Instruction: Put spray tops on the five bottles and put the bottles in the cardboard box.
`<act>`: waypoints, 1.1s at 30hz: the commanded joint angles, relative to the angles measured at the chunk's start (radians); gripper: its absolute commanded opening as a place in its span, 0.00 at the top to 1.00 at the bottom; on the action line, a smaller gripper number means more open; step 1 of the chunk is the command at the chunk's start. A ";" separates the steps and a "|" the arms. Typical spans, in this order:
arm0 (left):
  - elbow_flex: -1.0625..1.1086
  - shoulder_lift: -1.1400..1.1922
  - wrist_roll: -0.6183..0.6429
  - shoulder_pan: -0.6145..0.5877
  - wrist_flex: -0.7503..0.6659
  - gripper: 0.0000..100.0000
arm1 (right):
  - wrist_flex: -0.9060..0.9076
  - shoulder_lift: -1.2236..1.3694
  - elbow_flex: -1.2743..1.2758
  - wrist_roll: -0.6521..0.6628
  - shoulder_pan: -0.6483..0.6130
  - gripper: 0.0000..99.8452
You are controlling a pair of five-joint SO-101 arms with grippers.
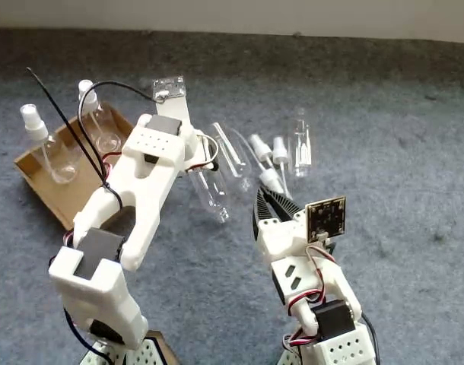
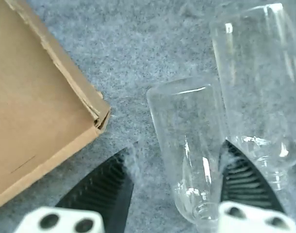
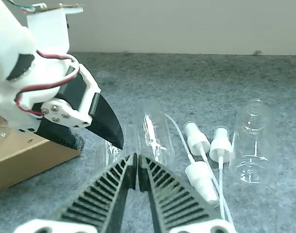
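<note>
Cardboard box (image 1: 43, 185), far left: two capped bottles (image 1: 55, 152) inside. Left tool (image 2: 176, 151): open, astride a bare bottle (image 2: 187, 145) just right of the box corner. Right tool (image 3: 137, 159): closed, near three loose spray tops (image 1: 268, 163). Tabletop (image 1: 403, 198): open room rightward.

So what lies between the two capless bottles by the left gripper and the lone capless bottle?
Three loose spray tops lying on the carpet; the high and right wrist views both show them.
</note>
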 commanded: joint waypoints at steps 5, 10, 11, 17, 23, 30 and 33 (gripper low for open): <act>-0.070 0.001 0.038 -0.016 -0.012 0.64 | -0.001 -0.010 0.117 0.011 0.010 0.99; -0.068 0.002 0.040 -0.015 -0.017 0.69 | -0.001 -0.010 0.117 0.011 0.010 0.99; -0.067 0.002 0.038 -0.016 -0.017 0.71 | -0.001 -0.010 0.117 0.011 0.010 0.99; -0.065 0.005 0.040 -0.015 -0.017 0.74 | -0.001 -0.010 0.117 0.011 0.010 0.99; -0.076 0.094 0.040 -0.013 -0.058 0.74 | -0.001 -0.010 0.116 0.011 0.010 0.99; -0.122 0.124 0.038 -0.016 -0.060 0.74 | -0.001 -0.010 0.114 0.012 0.010 0.99; -0.124 0.124 0.035 -0.010 -0.061 0.74 | -0.001 -0.010 0.114 0.044 0.010 0.99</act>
